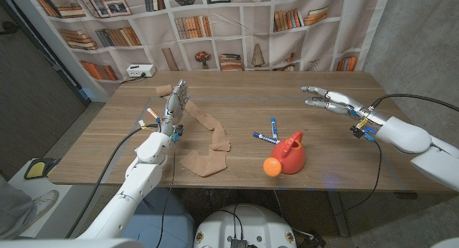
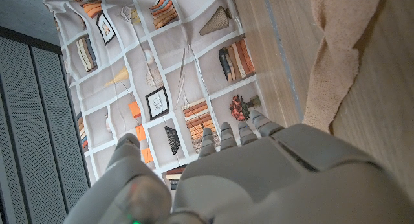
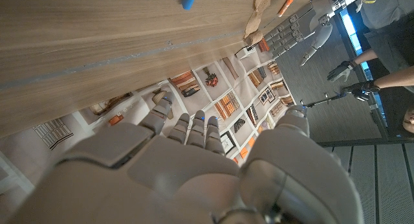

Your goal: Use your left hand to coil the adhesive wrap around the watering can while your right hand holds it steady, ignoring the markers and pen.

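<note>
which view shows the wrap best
The head view: the tan wrap lies loose across the table from beside the left hand toward the near edge, whole and apart from the red can. The left wrist view shows one close-up stretch of it; the right wrist view catches a small piece.

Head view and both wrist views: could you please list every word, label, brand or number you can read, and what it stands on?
None can be read.
Blue markers: white labels, print too small to read.
Printed bookshelf backdrop: book spines too blurred to read.
White box at the table's far edge: no legible marking.
Red watering can and tan adhesive wrap: no text visible.
</note>
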Robot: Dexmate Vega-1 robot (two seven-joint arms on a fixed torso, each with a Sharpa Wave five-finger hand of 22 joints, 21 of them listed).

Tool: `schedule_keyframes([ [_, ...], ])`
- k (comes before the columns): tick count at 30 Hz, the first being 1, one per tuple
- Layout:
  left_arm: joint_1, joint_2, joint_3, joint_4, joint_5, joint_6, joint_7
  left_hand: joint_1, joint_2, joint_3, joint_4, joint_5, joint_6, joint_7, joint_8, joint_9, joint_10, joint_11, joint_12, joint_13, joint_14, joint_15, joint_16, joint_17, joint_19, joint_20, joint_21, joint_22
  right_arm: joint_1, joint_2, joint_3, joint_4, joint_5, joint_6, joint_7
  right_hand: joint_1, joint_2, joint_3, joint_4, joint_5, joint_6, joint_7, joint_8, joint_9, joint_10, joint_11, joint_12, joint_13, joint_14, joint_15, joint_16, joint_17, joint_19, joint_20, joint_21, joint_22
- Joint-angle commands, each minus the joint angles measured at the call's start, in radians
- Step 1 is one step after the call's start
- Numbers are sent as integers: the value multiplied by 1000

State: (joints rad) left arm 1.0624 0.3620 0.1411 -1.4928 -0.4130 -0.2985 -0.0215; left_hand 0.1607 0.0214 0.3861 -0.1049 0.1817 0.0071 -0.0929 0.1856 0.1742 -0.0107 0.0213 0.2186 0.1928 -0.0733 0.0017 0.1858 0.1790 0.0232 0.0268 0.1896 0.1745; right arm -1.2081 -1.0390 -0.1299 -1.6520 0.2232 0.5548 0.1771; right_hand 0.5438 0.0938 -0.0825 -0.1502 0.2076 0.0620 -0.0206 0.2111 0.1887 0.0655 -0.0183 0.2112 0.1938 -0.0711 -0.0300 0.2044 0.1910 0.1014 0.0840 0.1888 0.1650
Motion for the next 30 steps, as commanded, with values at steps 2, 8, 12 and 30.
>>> schedule_keyframes([
  [2, 17, 9, -4, -21, -3, 1, 9, -5, 2, 0, -6, 2, 8, -3, 3, 5, 8, 3, 1, 5, 2, 1, 1, 2, 1, 6, 5, 2, -49, -37, 27, -31, -10, -2, -30, 8, -1, 5, -1, -3, 7, -1, 5, 1, 8, -1, 5, 2, 5, -35, 8, -1, 6, 2, 3, 3],
  [8, 22, 14, -4, -31, -3, 7, 13, -5, 2, 0, -6, 2, 9, -3, 3, 5, 8, 3, 1, 5, 2, 1, 1, 2, 1, 6, 5, 2, -75, -47, 44, -37, -8, -1, -43, 9, -2, 6, -1, -3, 7, -1, 4, 1, 9, -1, 4, 2, 4, -37, 7, -1, 6, 2, 3, 3],
  [12, 24, 17, -3, -35, -4, 11, 14, -6, 2, 0, -6, 2, 9, -3, 3, 5, 9, 4, 1, 5, 2, 1, 0, 2, 1, 6, 5, 2, -91, -56, 55, -44, -20, -6, -55, 10, -2, 6, 0, -3, 7, -2, 4, 1, 9, -2, 4, 3, 5, -37, 7, -1, 6, 2, 2, 3],
  [30, 8, 16, 1, -8, -6, 13, 3, -7, 3, -1, -7, 2, 25, 0, 8, 5, 16, 3, 3, 5, 2, 1, 0, 1, 1, 6, 5, 2, -126, -70, 77, -57, -39, -27, -84, 19, -1, 12, -1, -3, 4, -4, -1, 2, 8, -6, 1, 3, 3, -38, 4, -1, 6, 3, 1, 3],
])
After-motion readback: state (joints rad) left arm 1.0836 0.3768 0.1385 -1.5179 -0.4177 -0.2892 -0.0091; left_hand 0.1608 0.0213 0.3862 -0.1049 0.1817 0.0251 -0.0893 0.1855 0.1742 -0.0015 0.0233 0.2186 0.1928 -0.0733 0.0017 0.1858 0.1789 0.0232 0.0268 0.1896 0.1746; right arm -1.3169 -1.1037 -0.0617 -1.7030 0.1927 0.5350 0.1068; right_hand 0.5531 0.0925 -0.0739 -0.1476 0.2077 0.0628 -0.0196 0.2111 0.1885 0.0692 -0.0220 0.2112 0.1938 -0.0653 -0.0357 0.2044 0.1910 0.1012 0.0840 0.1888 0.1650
